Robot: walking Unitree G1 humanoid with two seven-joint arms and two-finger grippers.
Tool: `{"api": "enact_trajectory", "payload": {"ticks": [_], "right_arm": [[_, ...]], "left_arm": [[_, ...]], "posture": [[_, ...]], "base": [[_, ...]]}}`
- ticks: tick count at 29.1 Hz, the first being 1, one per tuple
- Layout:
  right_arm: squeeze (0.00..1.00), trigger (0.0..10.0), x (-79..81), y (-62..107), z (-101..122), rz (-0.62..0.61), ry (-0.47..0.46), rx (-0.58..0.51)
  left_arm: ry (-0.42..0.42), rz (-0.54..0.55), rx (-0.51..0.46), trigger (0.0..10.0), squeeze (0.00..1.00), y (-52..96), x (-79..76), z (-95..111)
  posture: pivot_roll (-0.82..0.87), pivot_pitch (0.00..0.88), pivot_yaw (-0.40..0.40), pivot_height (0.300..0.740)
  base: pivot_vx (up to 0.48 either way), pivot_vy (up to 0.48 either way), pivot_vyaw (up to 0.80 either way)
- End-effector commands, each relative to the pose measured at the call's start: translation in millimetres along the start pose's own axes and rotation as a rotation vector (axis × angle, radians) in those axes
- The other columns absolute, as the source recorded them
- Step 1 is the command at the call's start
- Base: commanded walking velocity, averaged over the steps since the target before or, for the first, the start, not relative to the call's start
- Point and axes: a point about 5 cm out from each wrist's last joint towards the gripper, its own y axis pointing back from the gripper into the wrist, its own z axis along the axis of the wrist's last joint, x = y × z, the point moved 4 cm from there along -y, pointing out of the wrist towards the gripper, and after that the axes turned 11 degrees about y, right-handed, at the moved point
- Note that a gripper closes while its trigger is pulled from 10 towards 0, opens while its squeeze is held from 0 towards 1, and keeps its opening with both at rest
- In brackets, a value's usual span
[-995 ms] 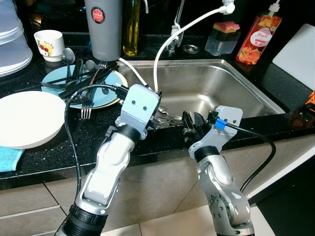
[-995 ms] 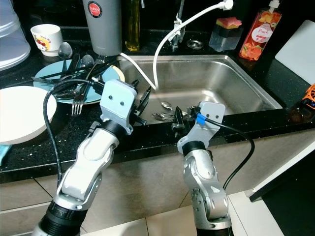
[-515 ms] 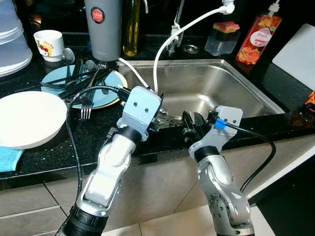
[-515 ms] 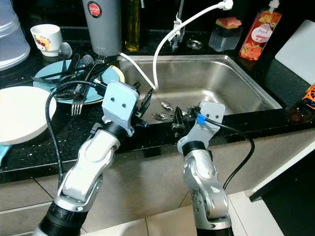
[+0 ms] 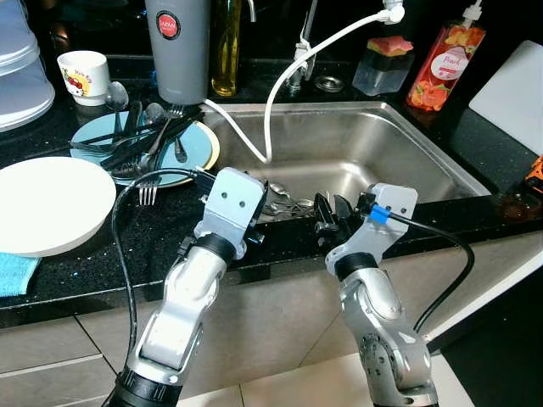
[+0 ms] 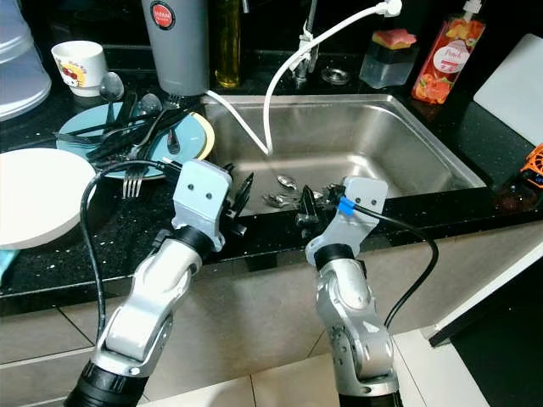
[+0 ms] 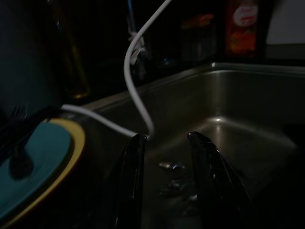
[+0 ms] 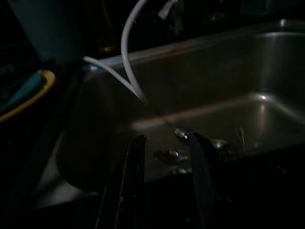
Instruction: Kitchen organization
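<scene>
Just beyond your spread, empty left gripper (image 7: 164, 143), the spoons (image 7: 172, 166) look thin, stiff and slippery, so pinch one mid-handle.

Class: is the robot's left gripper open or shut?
Open: the left gripper shows a clear gap between its fingers above the sink.

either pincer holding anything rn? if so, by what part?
Nothing held. Left pincer and right pincer are both open and empty at the sink's front edge; the spoons lie loose on the sink bottom.
</scene>
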Motion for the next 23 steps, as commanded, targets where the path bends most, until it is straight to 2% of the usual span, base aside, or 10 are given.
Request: {"api": "enact_trajectory", "payload": {"ticks": [1, 5, 16, 23], "right_arm": [[0.0, 10.0, 4.2, 1.6, -4.7, -0.014, -0.035, 0.013], [0.0, 10.0, 4.5, 1.4, -4.2, -0.013, -0.036, 0.011], [0.0, 10.0, 8.3, -0.8, -1.2, -0.004, -0.034, -0.002], [0.0, 10.0, 8.9, -1.8, -1.0, 0.0, -0.032, -0.003]], "left_arm": [[0.021, 0.021, 0.028, 10.0, 0.0, -1.3, 5.7, -5.9], [0.02, 0.023, 0.022, 10.0, 0.0, -2.4, 7.2, -3.4], [0.037, 0.008, -0.019, 10.0, 0.0, -5.5, -3.4, 9.3], [0.034, 0.007, -0.024, 10.0, 0.0, -5.5, -3.3, 10.3]], "posture": [[0.21, 0.066, -0.103, 0.74], [0.21, 0.066, -0.102, 0.74], [0.21, 0.06, -0.102, 0.74], [0.21, 0.05, -0.105, 0.74]], "base": [[0.0, 0.0, 0.0], [0.0, 0.0, 0.0], [0.0, 0.0, 0.0], [0.0, 0.0, 0.0]]}}
